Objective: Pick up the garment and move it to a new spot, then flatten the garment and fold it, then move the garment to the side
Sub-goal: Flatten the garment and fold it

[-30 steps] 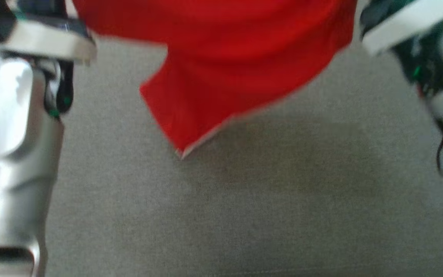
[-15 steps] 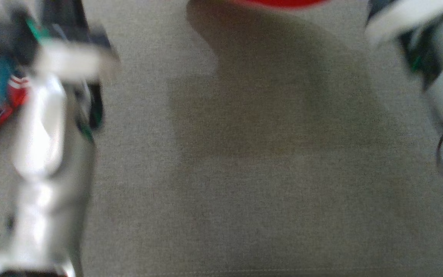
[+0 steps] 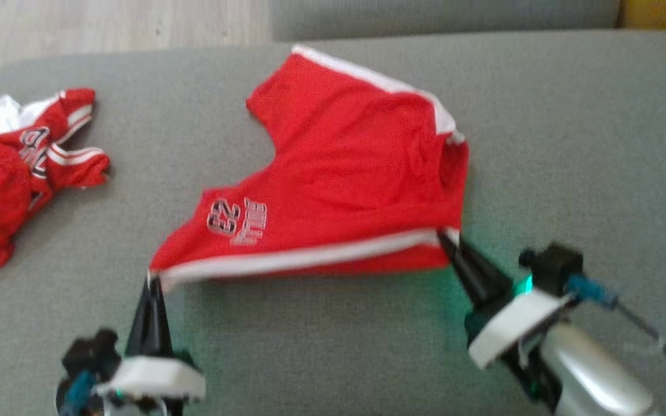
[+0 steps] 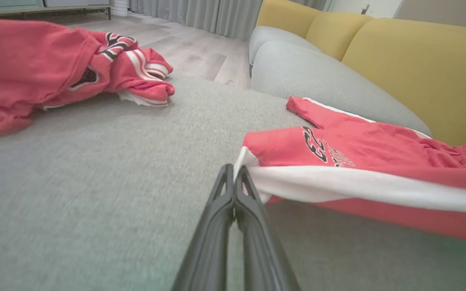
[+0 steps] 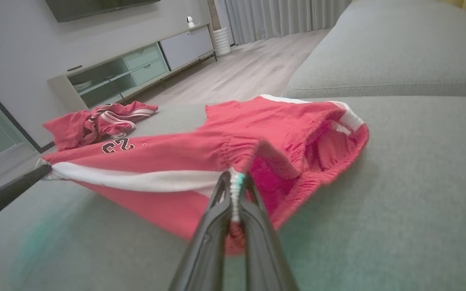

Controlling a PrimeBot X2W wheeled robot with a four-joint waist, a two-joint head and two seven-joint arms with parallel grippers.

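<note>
- The red shorts (image 3: 339, 173) lie spread on the grey sofa seat (image 3: 570, 144), about mid-seat. The edge nearest the robot is raised a little off the fabric.
- A white stripe (image 3: 298, 257) runs along that near edge, pulled taut between the two tools.
- The left tool (image 3: 151, 282) has its fingers pressed together on the shorts' leg-hem corner, at the stripe's left end.
- The right tool (image 3: 447, 238) is clamped on the waistband corner at the stripe's right end. In the right wrist view a sliver of white cloth shows between its fingers.
- The "23" print (image 3: 223, 216) sits on the shorts near the left tool's corner.
- A crumpled red jersey (image 3: 15, 185) lies on the seat well left of the shorts, apart from them.
- A yellow backrest (image 4: 419, 60) rises beyond the shorts, and wooden floor (image 3: 107, 23) shows past the seat.
</note>
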